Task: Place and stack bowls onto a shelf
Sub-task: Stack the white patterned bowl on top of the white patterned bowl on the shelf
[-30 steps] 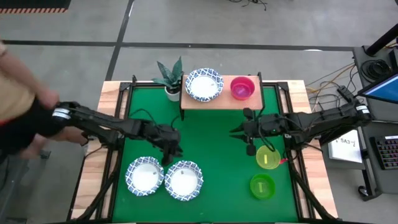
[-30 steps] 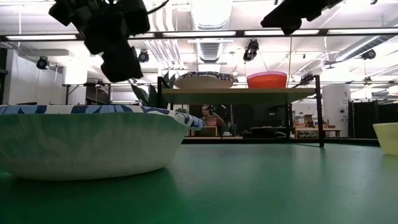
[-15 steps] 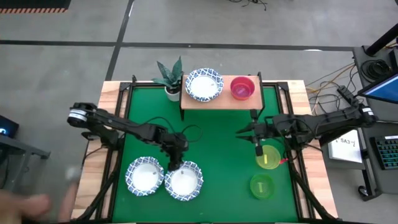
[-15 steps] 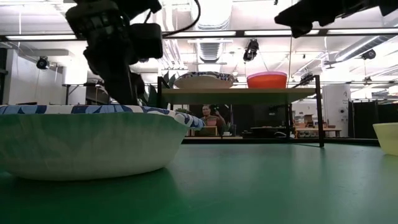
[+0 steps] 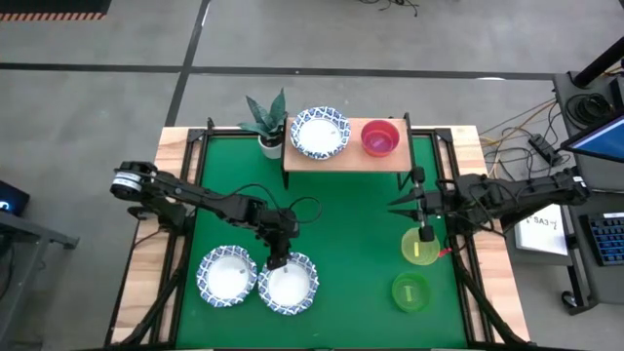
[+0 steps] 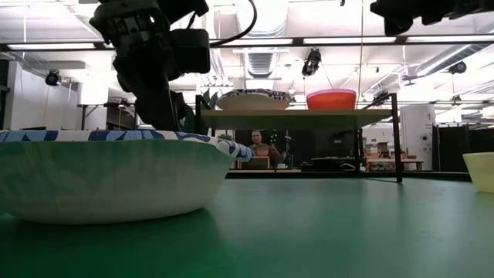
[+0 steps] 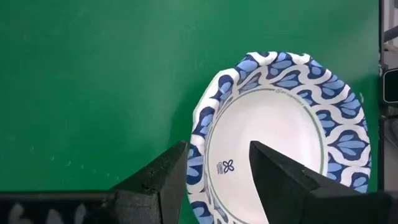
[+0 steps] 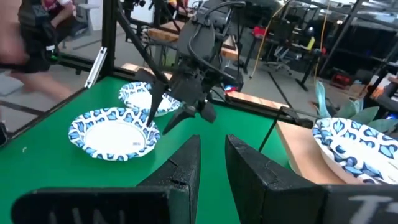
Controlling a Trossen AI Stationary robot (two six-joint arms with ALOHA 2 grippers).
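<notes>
The left gripper (image 5: 278,261) holds its jaws released astride the rim of a patterned bowl (image 7: 280,134), seen in the wrist and overhead views; right jaws also spread.

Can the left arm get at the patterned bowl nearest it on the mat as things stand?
Probably yes. The left tool hangs open right over the rim of the patterned bowl, its fingers straddling that rim, and nothing lies between them.
</notes>
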